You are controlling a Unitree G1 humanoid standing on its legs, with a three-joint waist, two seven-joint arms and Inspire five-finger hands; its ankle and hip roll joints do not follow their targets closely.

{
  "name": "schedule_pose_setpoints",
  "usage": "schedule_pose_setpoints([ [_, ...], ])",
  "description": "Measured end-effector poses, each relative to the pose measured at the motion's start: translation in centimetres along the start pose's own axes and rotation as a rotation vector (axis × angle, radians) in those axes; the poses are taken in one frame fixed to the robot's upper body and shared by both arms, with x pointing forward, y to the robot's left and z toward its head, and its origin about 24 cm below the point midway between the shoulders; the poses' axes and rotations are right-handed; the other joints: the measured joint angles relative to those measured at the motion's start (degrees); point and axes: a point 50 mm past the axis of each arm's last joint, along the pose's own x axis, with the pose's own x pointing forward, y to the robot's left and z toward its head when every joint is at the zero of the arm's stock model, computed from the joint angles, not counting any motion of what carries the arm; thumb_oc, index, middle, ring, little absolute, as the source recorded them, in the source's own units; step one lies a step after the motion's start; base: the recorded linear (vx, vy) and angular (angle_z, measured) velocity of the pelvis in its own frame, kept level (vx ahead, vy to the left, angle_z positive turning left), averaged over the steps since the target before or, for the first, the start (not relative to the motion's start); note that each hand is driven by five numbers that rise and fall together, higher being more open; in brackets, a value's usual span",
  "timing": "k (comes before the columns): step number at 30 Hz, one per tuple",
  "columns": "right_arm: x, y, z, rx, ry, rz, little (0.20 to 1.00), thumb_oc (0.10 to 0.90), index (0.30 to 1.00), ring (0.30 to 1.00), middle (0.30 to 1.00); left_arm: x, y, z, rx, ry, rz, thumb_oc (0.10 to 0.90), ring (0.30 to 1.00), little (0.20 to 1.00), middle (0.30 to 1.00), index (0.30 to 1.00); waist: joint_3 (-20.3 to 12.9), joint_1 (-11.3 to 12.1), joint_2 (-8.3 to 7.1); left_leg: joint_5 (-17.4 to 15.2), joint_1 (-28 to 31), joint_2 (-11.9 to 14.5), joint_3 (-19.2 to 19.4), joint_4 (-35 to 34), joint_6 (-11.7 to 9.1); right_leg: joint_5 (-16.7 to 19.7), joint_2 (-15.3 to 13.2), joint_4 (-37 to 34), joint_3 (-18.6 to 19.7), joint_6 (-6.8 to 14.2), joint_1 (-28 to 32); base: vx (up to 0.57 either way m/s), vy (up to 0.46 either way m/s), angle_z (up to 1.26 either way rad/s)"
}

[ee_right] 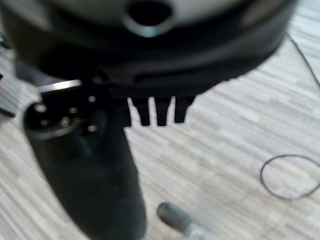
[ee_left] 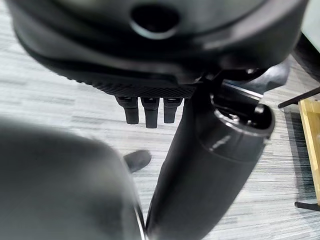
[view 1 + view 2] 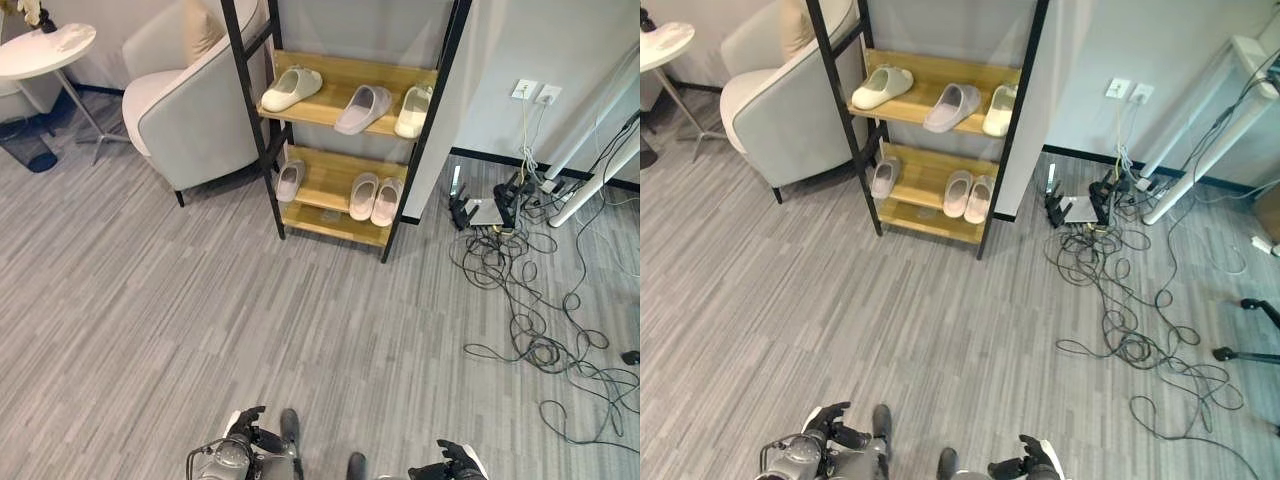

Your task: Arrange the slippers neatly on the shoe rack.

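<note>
- I see the shoe rack (image 3: pixel 340 150) standing against the grey wall, a black frame with 3 wooden shelves in view, well ahead of me across the grey plank floor (image 3: pixel 250 330).
- On the upper shelf (image 3: pixel 345 75) I count 3 slippers: a cream slipper (image 3: pixel 291 88) lying at an angle on the left, a pale pink slipper (image 3: pixel 363 108) in the middle, also turned, and a cream slipper at the right end (image 3: pixel 413 110), close to the right post.
- On the middle shelf (image 3: pixel 330 180) a single pink slipper (image 3: pixel 290 180) sits at the left edge, and a pink pair (image 3: pixel 375 198) lies side by side, touching, toward the right.
- My left hand (image 3: pixel 246 425) hangs low at the bottom of the head view, well apart from the rack; in its wrist view the fingers (image 2: pixel 146 111) point straight down, relaxed, and hold nothing.
- My right hand (image 3: pixel 450 462) is low at the bottom right; in its wrist view the fingers (image 1: pixel 156 111) also hang straight, released, with bare floor past them.
- A grey armchair (image 3: pixel 190 100) stands just left of the rack, and a white round table (image 3: pixel 45 50) is further left.
- A tangle of black cables (image 3: pixel 530 300) spreads over the floor to the right of the rack, below wall sockets (image 3: pixel 535 92).
</note>
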Motion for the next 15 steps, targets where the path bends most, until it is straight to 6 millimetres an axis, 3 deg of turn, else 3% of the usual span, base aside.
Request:
schedule_pose_setpoints([
  [2, 0.2, -0.2, 1.2, 0.01, -0.028, -0.002, 0.9, 0.8, 0.9, 0.9, 0.9, 0.0, 0.4, -0.2, 0.004, 0.004, 0.008, 0.8, 0.9, 0.9, 0.9, 0.9, -0.2, 0.0, 0.02, -0.7, 1.4, -1.2, -0.1, -0.8, 1.6, -2.1, -1.7, 7.3, 1.8, 2.4, -2.5, 0.21, 0.15, -0.09],
  [5, 0.5, -0.8, 3.2, -0.01, -0.105, -0.015, 0.9, 0.8, 0.9, 0.9, 0.9, 0.0, 1.4, -0.4, 0.013, 0.003, 0.032, 0.8, 0.9, 0.9, 0.9, 0.9, -0.4, 0.0, -0.12, -3.0, 4.2, -2.2, -1.2, -2.3, 3.9, -7.2, -4.3, 28.5, 3.4, 6.0, -11.7, 0.33, 0.105, 0.09],
  [6, 0.5, -0.6, 3.6, -0.01, -0.124, -0.011, 0.9, 0.8, 0.9, 0.9, 0.9, 0.0, 1.8, -0.6, 0.018, 0.009, 0.04, 0.8, 0.9, 0.9, 0.9, 0.9, -0.5, -0.2, -0.07, -3.1, 5.6, -2.6, -1.8, -3.2, 3.9, -7.9, -4.9, 32.0, 3.4, 6.3, -13.6, 0.39, -0.016, 0.26],
  [9, 0.5, -0.5, 4.9, -0.02, -0.162, 0.022, 0.9, 0.8, 0.9, 0.9, 0.9, 0.0, 2.3, -1.0, 0.027, 0.022, 0.046, 0.8, 0.9, 0.9, 0.9, 0.9, -0.3, -0.2, 0.68, -4.4, 8.8, -2.8, -3.3, -5.0, 4.9, -8.6, -4.2, 31.2, 3.4, 6.1, -18.1, 0.37, -0.089, 0.27],
  [10, 0.5, -0.5, 5.0, -0.023, -0.171, 0.024, 0.9, 0.8, 0.9, 0.9, 0.9, -0.1, 2.4, -1.3, 0.028, 0.028, 0.049, 0.8, 0.9, 0.9, 0.9, 0.9, -0.4, -0.5, 0.8, -3.8, 9.4, -2.7, -3.8, -4.9, 4.4, -8.1, -3.8, 28.1, 3.6, 5.9, -19.3, 0.45, -0.128, 0.45],
  [12, 0.6, -0.6, 4.8, -0.009, -0.157, 0.031, 0.9, 0.8, 0.9, 0.9, 0.9, 0.0, 2.5, -1.2, 0.036, 0.027, 0.053, 0.8, 0.9, 0.9, 0.9, 0.9, -0.6, -0.9, 0.76, -6.0, 10.5, -2.7, -5.6, -4.6, 4.8, -6.0, -2.8, 19.9, 3.4, 5.2, -21.5, 0.36, -0.108, 0.51],
  [14, 0.6, -0.8, 5.1, 0.025, -0.162, 0.026, 0.9, 0.8, 0.9, 0.9, 0.9, -0.2, 2.6, -1.9, 0.049, 0.043, 0.045, 0.8, 0.9, 0.9, 0.9, 0.9, -0.7, -1.8, 0.41, -7.2, 12.3, -3.0, -7.2, -5.0, 4.0, 0.1, -3.1, 11.2, 3.4, 5.7, -22.6, 0.27, -0.111, 0.52],
  [15, 0.6, -0.7, 4.6, 0.027, -0.147, 0.028, 0.9, 0.8, 0.9, 0.9, 0.9, -0.3, 2.4, -2.5, 0.051, 0.056, 0.032, 0.8, 0.9, 0.9, 0.9, 0.9, -1.2, -1.6, -0.47, -8.5, 13.7, -3.5, -7.5, -5.0, 3.4, 3.0, -3.6, 9.3, 3.4, 5.3, -22.7, 0.33, -0.12, 0.34],
])
